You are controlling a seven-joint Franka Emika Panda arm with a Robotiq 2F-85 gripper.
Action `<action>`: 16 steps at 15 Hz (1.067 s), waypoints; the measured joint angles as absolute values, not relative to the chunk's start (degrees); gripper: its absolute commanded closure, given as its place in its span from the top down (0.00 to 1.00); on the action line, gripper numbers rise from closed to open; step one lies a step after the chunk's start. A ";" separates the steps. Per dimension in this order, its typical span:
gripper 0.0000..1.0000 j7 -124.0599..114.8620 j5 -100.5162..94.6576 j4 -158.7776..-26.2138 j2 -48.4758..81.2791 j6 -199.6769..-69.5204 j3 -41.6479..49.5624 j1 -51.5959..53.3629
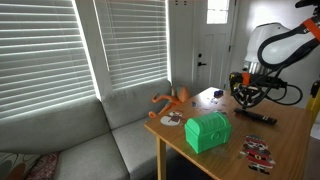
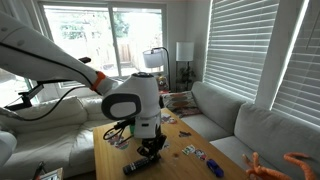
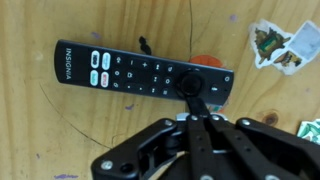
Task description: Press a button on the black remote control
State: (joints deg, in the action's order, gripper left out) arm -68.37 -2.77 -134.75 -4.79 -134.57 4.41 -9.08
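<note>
The black remote control (image 3: 130, 70) lies flat on the wooden table, white buttons at its left end and a round pad near its right end. My gripper (image 3: 197, 97) is shut, its fingers pressed together, and the tips touch the round pad from above. In both exterior views the gripper (image 1: 248, 97) (image 2: 152, 150) points down over the remote (image 1: 258, 117) (image 2: 138, 166) on the table.
A green chest (image 1: 208, 131) stands near the table's front edge. An orange toy (image 1: 172, 100) lies at the corner by the sofa (image 1: 70, 140). Flat red-white-black figure pieces (image 1: 257, 152) lie close to the chest. A sticker piece (image 3: 278, 45) lies beside the remote.
</note>
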 measured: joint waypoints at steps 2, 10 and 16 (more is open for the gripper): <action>0.00 -68.37 -2.77 -134.75 -4.70 -134.71 4.43 -9.08; 0.00 -68.37 -2.77 -134.75 -4.34 -134.76 4.43 -9.07; 0.00 -68.37 -2.77 -134.66 -3.93 -134.76 4.49 -9.07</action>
State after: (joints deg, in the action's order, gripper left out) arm -68.37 -2.77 -134.66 -3.93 -134.76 4.49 -9.07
